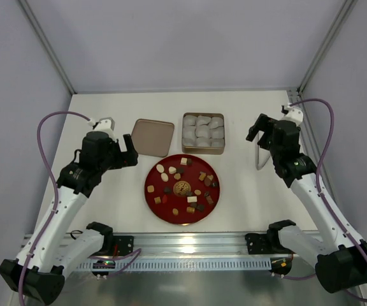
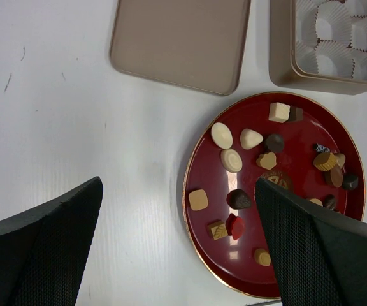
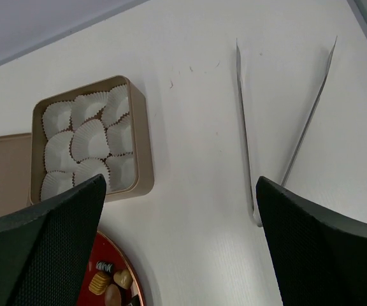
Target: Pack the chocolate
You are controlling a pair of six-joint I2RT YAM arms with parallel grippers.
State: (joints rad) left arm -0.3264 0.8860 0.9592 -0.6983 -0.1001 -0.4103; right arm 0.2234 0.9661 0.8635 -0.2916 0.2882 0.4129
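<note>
The chocolate [image 1: 169, 170] is several assorted brown, tan and cream pieces lying loose on a round red plate [image 1: 160, 205] at the table's middle front. In the left wrist view the pieces [image 2: 222, 135] lie on the plate [image 2: 298, 137] just right of centre. My left gripper [image 1: 126, 152] is open and empty, hanging above the table left of the plate; it also shows in its own view [image 2: 180, 248]. My right gripper [image 1: 260, 131] is open and empty, right of the tin; it also shows in its own view [image 3: 180, 248]. A few pieces [image 3: 100, 280] show at that view's bottom left.
A square gold-brown tin [image 1: 203, 152] holding white paper cups [image 1: 202, 132] stands behind the plate; it also shows in the wrist views [image 2: 279, 57] [image 3: 142, 140]. Its lid [image 1: 153, 137] lies to its left, open side up. Metal tongs [image 1: 259, 156] [image 3: 244, 127] lie right of the tin.
</note>
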